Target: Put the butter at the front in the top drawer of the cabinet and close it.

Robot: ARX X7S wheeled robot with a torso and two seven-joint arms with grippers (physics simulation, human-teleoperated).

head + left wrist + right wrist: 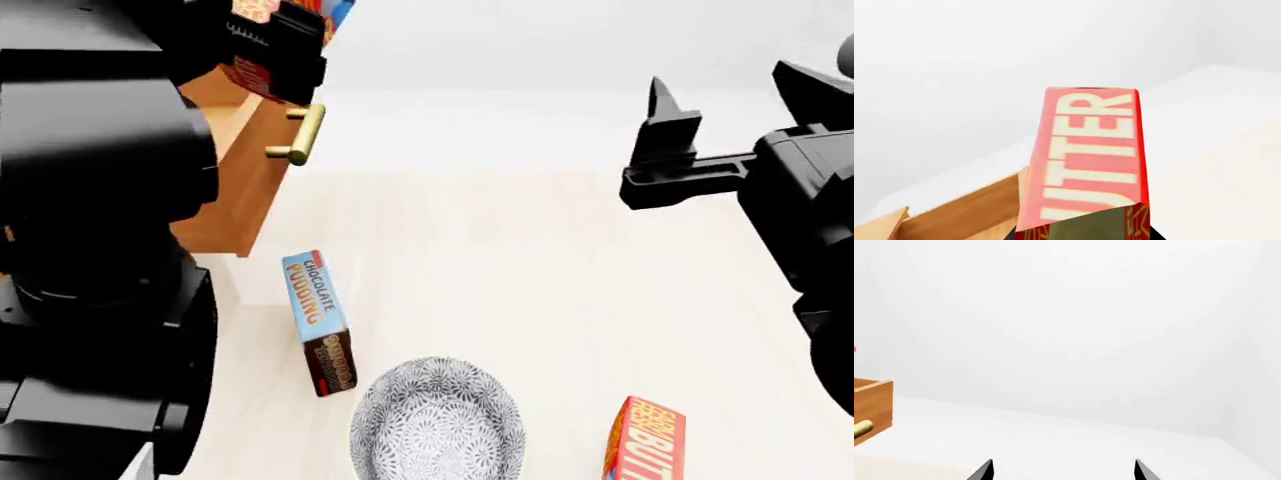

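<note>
We note a pale worktop (534, 270) against plain white walls. The cabinet (220, 215) stands at the left of the head view, largely masked by the left arm. Its top drawer (247, 150) is pulled out, with the brass handle (302, 133) facing the open worktop.

The left claw (274, 45) is raised over the open drawer and is clenched on the butter (1087, 155). In the left wrist view the red carton fills the middle, its pale lettering running lengthwise, with the wooden drawer wall just beside and below it. We cannot tell whether the carton touches the drawer.

The right claw (741, 100) hangs released above the worktop at the right, well apart from the cabinet. Its two dark fingertips (984, 471) stand spread with nothing between them, and the drawer corner shows at the edge of the right wrist view.

On the worktop near the robot lie a blue and brown pudding box (318, 320), a patterned grey bowl (437, 420) just beside it, and a second butter carton (647, 442) to the right of the bowl. None of the three touches another.
</note>
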